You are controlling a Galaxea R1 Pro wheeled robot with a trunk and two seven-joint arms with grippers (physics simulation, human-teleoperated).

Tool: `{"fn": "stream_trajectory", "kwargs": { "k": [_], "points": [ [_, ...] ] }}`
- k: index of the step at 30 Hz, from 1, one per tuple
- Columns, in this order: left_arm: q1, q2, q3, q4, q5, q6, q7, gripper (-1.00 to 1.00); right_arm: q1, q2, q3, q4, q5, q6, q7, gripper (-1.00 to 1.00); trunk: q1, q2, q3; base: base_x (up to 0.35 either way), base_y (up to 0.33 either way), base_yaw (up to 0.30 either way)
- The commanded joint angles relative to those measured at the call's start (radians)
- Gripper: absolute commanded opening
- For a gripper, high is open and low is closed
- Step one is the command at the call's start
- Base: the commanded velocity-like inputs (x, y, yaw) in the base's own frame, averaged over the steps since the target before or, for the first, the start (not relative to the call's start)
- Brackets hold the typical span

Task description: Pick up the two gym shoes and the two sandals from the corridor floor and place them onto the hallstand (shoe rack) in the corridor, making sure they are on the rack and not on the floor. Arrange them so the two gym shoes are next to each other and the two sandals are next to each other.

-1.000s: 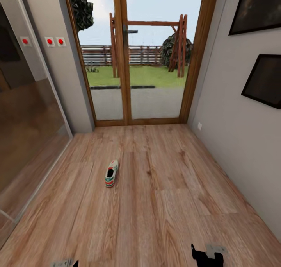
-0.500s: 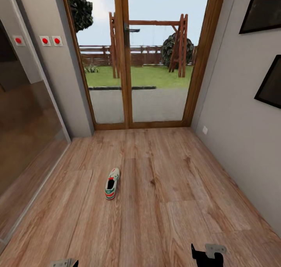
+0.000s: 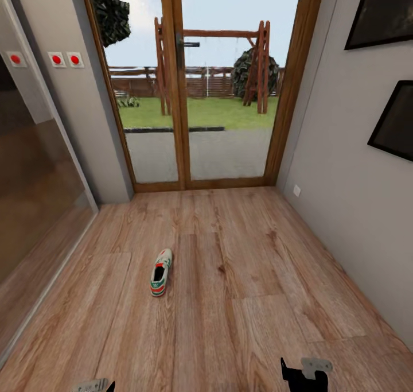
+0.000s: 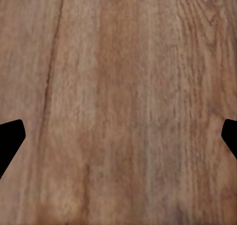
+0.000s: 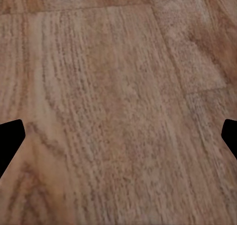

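One gym shoe (image 3: 161, 272) lies alone on the corridor floor (image 3: 258, 266), at about 11 o'clock from your base and well short of the glass double door (image 3: 195, 93) that closes the corridor at 12 o'clock. It rests upright on its sole, toe toward the door and red heel toward you, so you can come at it along its length.

Your left gripper (image 4: 118, 136) looks straight down at bare planks, its fingertips spread to both edges of the wrist picture with nothing between them: released and empty. Your right gripper (image 5: 118, 136) shows the same, wide apart over bare wood. In the head view both arms sit tucked low, the right gripper at 5 o'clock and a sliver of the left at 7 o'clock, which I judge to be a travel posture that keeps them out of the way while you drive.

The shoe is well apart from either gripper, beyond reach as things stand. You probably need to roll closer and bend the trunk before the left arm, the nearer side, can descend on it.
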Motion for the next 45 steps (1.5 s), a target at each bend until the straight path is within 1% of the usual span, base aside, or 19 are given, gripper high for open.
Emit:
{"fn": "stream_trajectory", "kwargs": {
  "k": [1, 8, 10, 12, 13, 16, 19, 23, 26, 30, 34, 45],
  "points": [
    [-0.002, 0.0, 0.009, 0.0, -0.01, -0.003, -0.005, 1.0, -0.001, 0.001, -0.005, 0.001, 0.001, -0.004, 0.001, 1.0, 0.0, 0.0, -0.001, 0.001, 0.0, -0.022],
    [-0.015, -0.003, 0.001, -0.007, -0.019, 0.013, -0.009, 1.0, -0.001, 0.005, -0.007, -0.016, 0.0, -0.003, 0.001, 1.0, 0.0, 0.0, -0.001, 0.001, 0.0, -0.01],
    [-0.02, -0.004, -0.001, -0.01, -0.022, 0.015, -0.01, 1.0, -0.001, 0.006, -0.007, -0.042, 0.001, -0.003, 0.001, 1.0, 0.0, 0.0, -0.001, 0.0, 0.0, -0.003],
    [-0.046, -0.003, -0.002, -0.012, -0.033, 0.018, -0.011, 1.0, -0.001, 0.007, -0.007, -0.109, 0.002, 0.004, 0.002, 1.0, 0.0, 0.0, -0.001, 0.0, 0.0, -0.002],
    [-0.109, -0.002, -0.004, -0.007, -0.07, 0.036, -0.011, 1.0, -0.001, 0.008, -0.007, -0.246, 0.003, 0.053, 0.003, 1.0, 0.0, 0.0, -0.001, 0.0, 0.0, 0.0],
    [-0.146, -0.001, -0.003, -0.006, -0.094, 0.065, -0.012, 1.0, -0.001, 0.007, -0.007, -0.318, 0.003, 0.114, 0.004, 1.0, 0.0, 0.0, -0.001, 0.0, 0.0, 0.0],
    [-0.179, -0.002, -0.003, -0.006, -0.11, 0.107, -0.012, 1.0, -0.001, 0.007, -0.007, -0.385, 0.002, 0.183, 0.005, 1.0, 0.0, 0.0, -0.001, 0.0, 0.0, 0.0],
    [-0.217, -0.006, -0.002, -0.007, -0.119, 0.166, -0.009, 1.0, -0.001, 0.007, -0.006, -0.469, 0.001, 0.262, 0.012, 1.0, 0.0, 0.0, -0.001, 0.0, 0.0, 0.0],
    [-0.24, -0.007, -0.002, -0.008, -0.121, 0.197, -0.007, 1.0, -0.001, 0.006, -0.006, -0.518, 0.0, 0.303, 0.029, 1.0, 0.0, 0.0, -0.001, 0.0, 0.0, 0.0],
    [-0.257, -0.01, -0.003, -0.009, -0.124, 0.218, -0.004, 1.0, -0.001, 0.006, -0.005, -0.552, 0.0, 0.331, 0.07, 1.0, 0.0, 0.0, -0.001, 0.0, 0.0, 0.0],
    [-0.265, -0.009, -0.005, -0.011, -0.126, 0.224, -0.002, 1.0, -0.001, 0.003, -0.005, -0.567, 0.001, 0.344, 0.117, 1.0, 0.0, 0.0, -0.001, 0.0, 0.0, 0.0],
    [-0.254, -0.005, -0.007, -0.015, -0.125, 0.214, -0.001, 1.0, -0.001, -0.003, -0.008, -0.579, 0.002, 0.353, 0.141, 1.0, 0.0, 0.0, -0.001, 0.0, 0.0, 0.0]
  ]
}}
